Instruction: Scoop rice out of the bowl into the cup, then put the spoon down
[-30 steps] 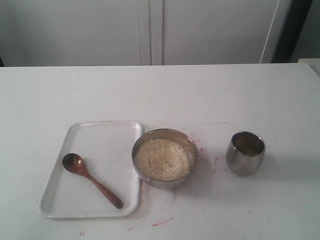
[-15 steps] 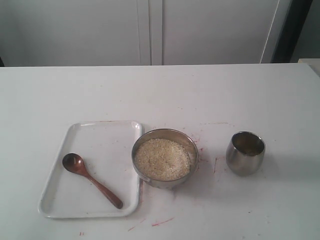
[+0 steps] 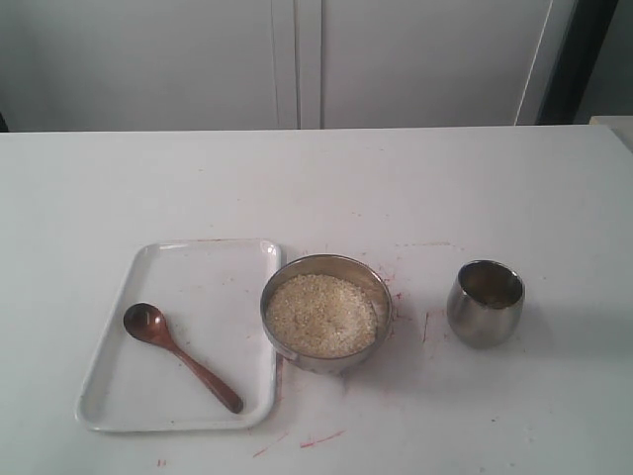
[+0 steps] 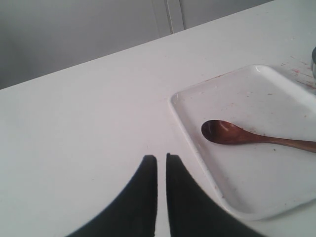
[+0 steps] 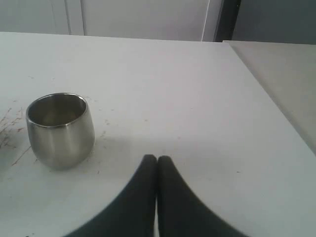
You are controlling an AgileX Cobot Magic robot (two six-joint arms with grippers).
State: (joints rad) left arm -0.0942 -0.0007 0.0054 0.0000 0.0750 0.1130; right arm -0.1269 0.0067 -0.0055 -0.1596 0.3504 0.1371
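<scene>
Rice (image 3: 321, 315) in exterior view only, wrist views — spoon (image 4: 232, 134), cup (image 5: 60, 129)

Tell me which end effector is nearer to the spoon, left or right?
Left. The left end effector is beside the tray where the spoon lies; the right end effector is by the cup, away from the spoon.

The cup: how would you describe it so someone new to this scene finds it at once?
On the white table, a tray, a bowl of rice and the cup sit in a row; the cup is at the right end in the exterior view. It is the small bulging steel tumbler, standing apart, narrower than the wide shallow bowl.
</scene>
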